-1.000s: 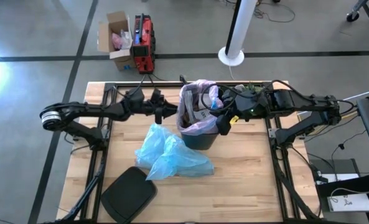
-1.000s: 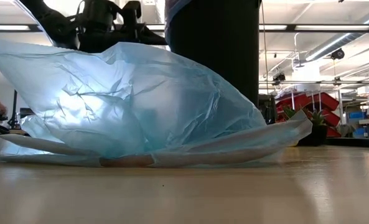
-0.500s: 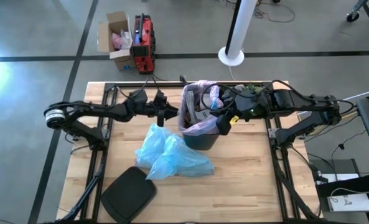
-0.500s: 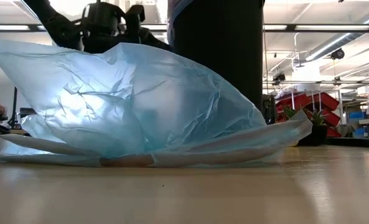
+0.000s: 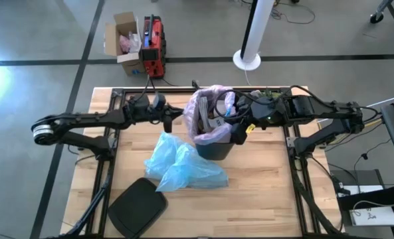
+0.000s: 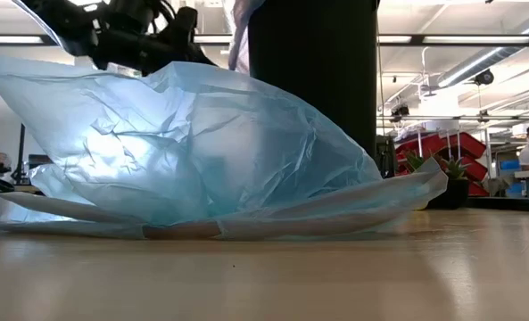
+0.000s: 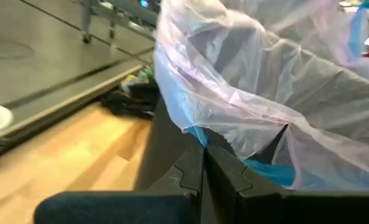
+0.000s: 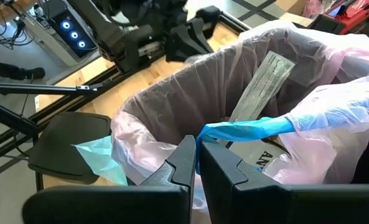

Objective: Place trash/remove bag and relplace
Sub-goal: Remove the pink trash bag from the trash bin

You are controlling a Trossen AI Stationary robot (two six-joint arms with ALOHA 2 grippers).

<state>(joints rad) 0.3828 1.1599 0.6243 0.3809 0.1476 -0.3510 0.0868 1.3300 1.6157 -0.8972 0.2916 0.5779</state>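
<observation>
The pinkish-white bag (image 5: 206, 106) lines a dark bin (image 5: 216, 147) at the table's middle, its rim folded over the bin's edge. White paper trash (image 8: 262, 84) lies inside it; I see no brown paper. My left gripper (image 5: 177, 115) is at the bin's left rim, shut on the liner. In the low view it hangs high beside the bin (image 6: 313, 62). My right gripper (image 5: 234, 114) is at the right rim, shut on the blue drawstring. My left gripper pinches the liner's rim on the bin's left side (image 7: 193, 127), where the blue drawstring shows inside the hem, between its two fingers. It comes from the table's left, about level. The plastic runs taut from the fingers up over the bin's edge. My right gripper pinches a loop of the blue drawstring (image 8: 218, 132) between its two fingers, coming from the table's right and slanting down. The cord runs from the fingers across to the liner's hem (image 8: 333, 109) on the right rim. The liner stays in the bin.
A light blue plastic bag (image 5: 182, 163) lies crumpled on the table just near-left of the bin and fills the low view (image 6: 202, 143). A black lid (image 5: 137, 206) lies near the table's near edge. The frame rails (image 5: 103, 166) run along both sides.
My left gripper has drawn back toward the table's left edge at about the same height and has now shut on the liner. The liner's left rim has been pulled outward with it, away from the bin's edge. The right gripper and the bin have kept still.
</observation>
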